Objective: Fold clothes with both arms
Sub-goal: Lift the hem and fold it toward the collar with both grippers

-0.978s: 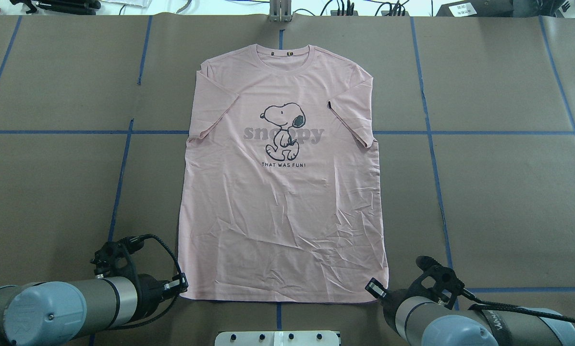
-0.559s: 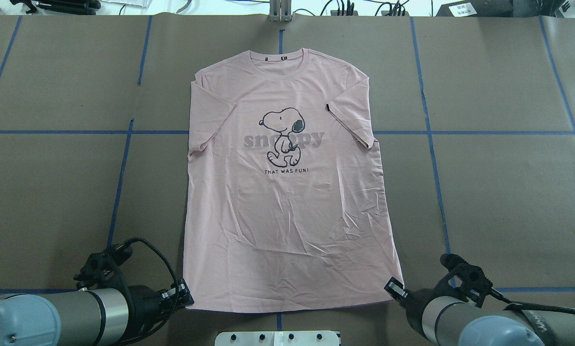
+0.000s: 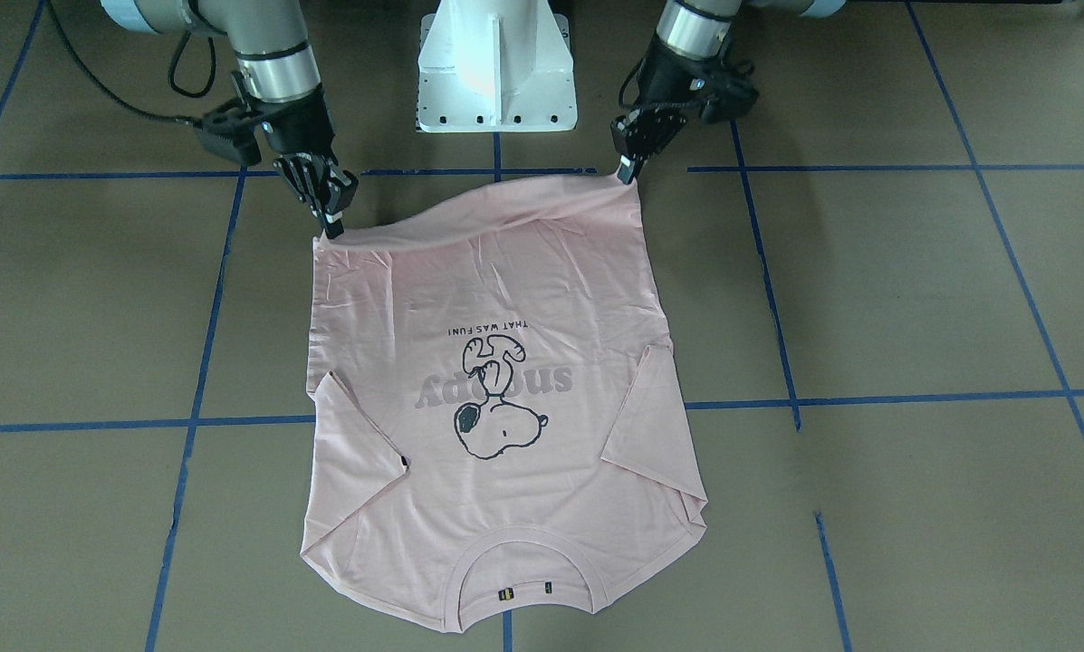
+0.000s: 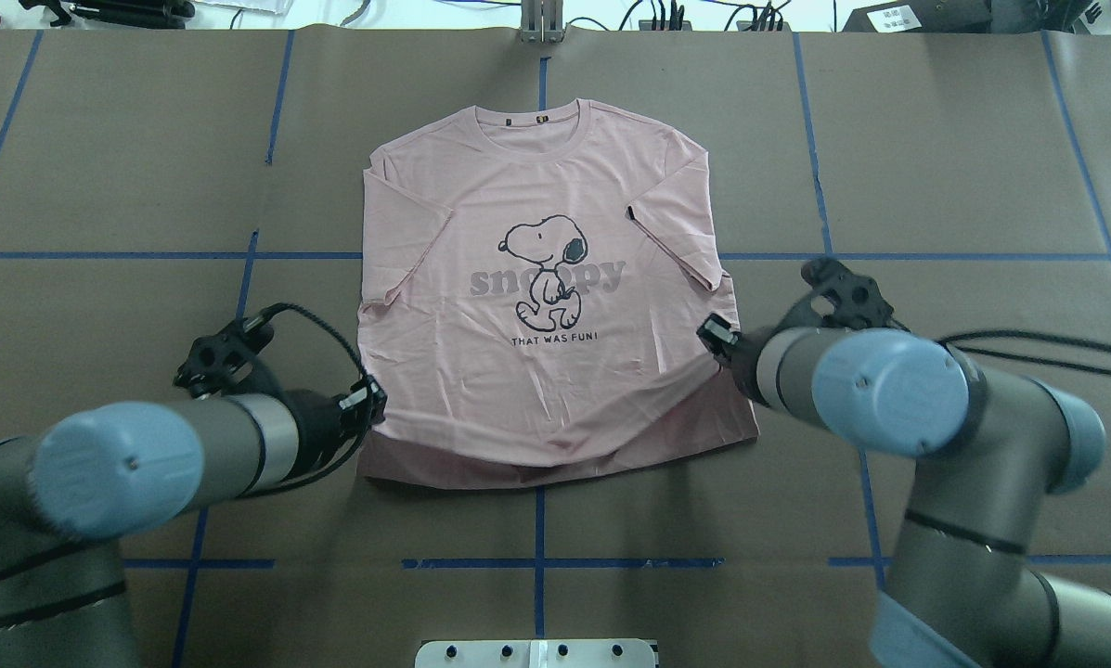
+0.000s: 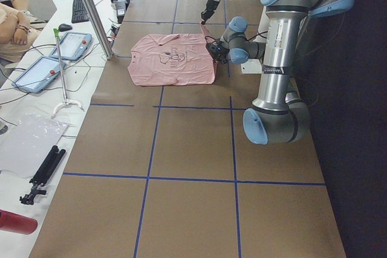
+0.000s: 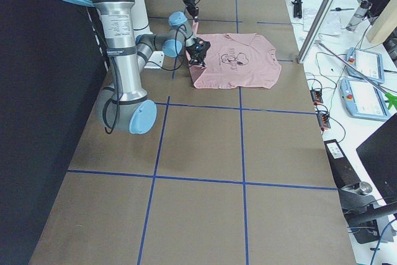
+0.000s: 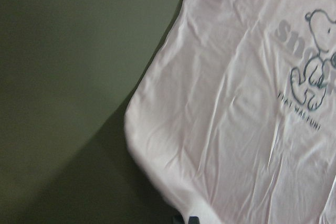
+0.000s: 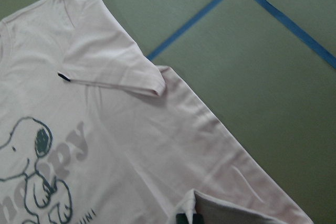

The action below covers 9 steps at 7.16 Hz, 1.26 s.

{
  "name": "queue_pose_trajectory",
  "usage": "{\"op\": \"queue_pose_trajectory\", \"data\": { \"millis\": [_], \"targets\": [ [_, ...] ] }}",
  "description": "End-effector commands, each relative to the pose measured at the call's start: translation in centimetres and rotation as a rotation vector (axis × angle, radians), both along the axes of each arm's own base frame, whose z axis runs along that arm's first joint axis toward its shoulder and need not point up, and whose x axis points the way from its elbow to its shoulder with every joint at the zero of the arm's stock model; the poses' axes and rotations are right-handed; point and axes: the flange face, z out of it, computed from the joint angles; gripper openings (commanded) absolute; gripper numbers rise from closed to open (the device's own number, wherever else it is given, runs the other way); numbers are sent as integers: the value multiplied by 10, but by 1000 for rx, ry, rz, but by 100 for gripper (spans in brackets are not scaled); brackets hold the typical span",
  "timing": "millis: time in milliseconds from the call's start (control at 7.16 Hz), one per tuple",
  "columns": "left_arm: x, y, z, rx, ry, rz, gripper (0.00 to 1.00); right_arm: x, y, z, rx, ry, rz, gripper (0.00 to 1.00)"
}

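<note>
The pale pink T-shirt [image 4: 536, 306] lies front-up in the middle of the table [image 4: 100, 325], with its collar toward 12 o'clock and its hem toward 6 in the overhead view. There the left fingers [image 4: 376, 401] meet the hem corner at about 7 o'clock and the right fingers [image 4: 709, 329] meet the cloth at about 4 o'clock, but the grip is hard to read from above. The front-facing view settles it: both pairs of fingers are closed tight, each pinching one hem corner, and the hem sags slightly between them, lifted off the table. Only the overhead view shows a darker pink band under that raised edge. The right wrist view adds the sleeve's small black tag [image 8: 64, 77] and a blue tape line [image 8: 273, 11]. The left wrist view gives only creased cloth and the dog print [image 7: 312, 61]
</note>
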Motion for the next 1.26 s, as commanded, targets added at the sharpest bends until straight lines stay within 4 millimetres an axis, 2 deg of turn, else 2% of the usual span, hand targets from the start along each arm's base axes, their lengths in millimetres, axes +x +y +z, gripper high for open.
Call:
{"op": "queue_pose_trajectory", "data": {
  "millis": [0, 279, 419, 559, 838, 978, 1117],
  "targets": [
    [7, -103, 1, 85, -97, -86, 0, 3, -104, 9, 51, 114, -22, 0],
    [-48, -171, 11, 196, -212, -128, 0, 0, -174, 7, 55, 176, 13, 0],
    [-54, -202, 22, 211, -271, -135, 0, 7, -207, 15, 73, 209, 0, 0],
    [-32, -222, 26, 214, -280, -131, 0, -3, -239, 13, 91, 183, 15, 0],
    [1, -250, 39, 227, -267, -133, 0, -33, -279, 23, 95, 178, 17, 0],
    [18, -265, 43, 237, -295, -115, 0, -34, -288, 33, 105, 173, 23, 0],
    [24, -272, 52, 265, -292, -107, 0, -37, -298, 42, 113, 181, 17, 0]
  ]
}}
